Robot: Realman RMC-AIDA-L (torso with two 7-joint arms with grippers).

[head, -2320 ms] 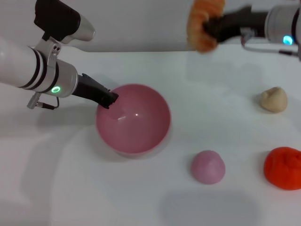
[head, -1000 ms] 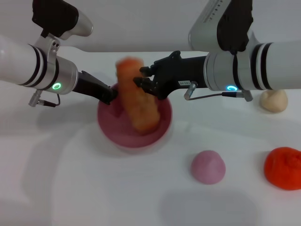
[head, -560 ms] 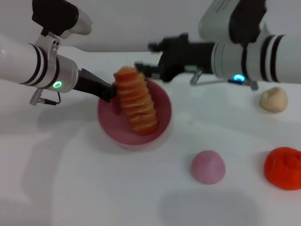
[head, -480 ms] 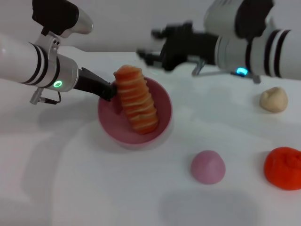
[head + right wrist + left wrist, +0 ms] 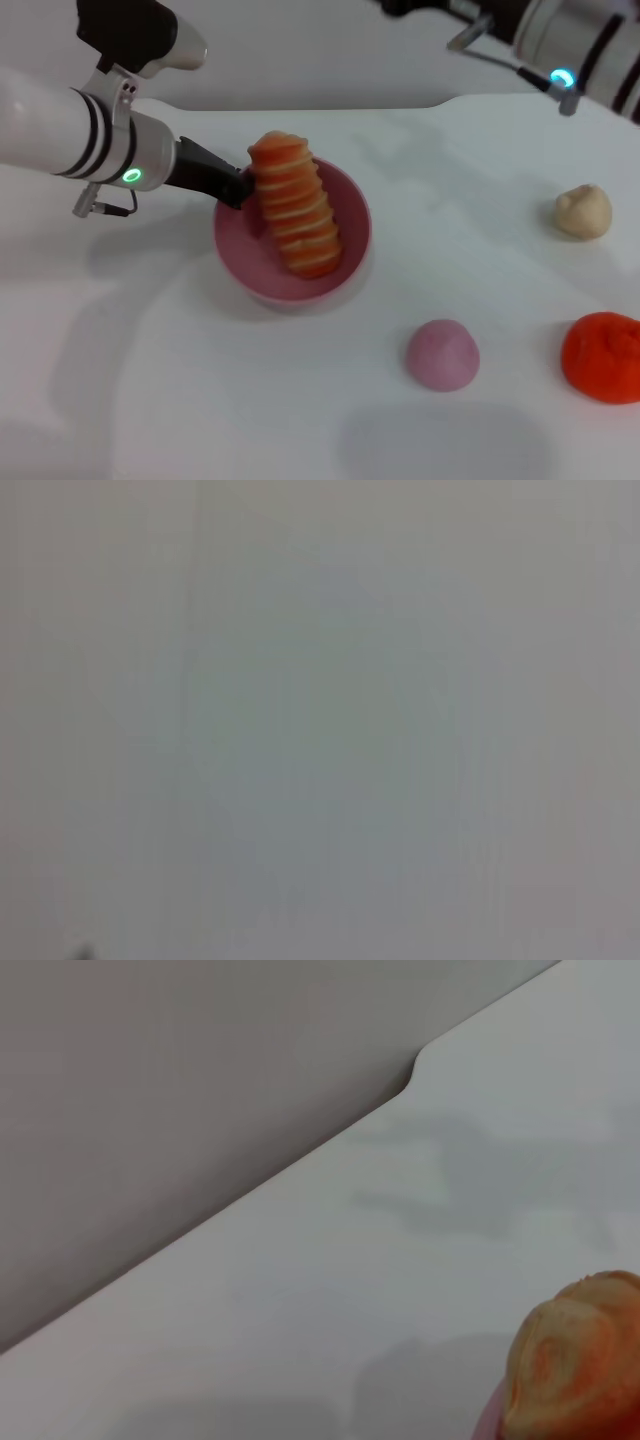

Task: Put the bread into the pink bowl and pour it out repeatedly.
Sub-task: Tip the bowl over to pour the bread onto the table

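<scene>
**Bread in bowl, left gripper on rim**

The bread [image 5: 295, 207] is lying striped side up in the pink bowl [image 5: 240, 262], far end jutting over the rim. My left gripper [image 5: 237, 188] is pinching that rim just beside the loaf. My right arm [image 5: 570, 35] is hanging high, well apart; its fingers are out of sight.

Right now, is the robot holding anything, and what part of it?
Yes. The left gripper pinches the pink bowl by its rim on the robot's left. The bread just leans inside it, unheld. The right gripper is out of view.
</scene>
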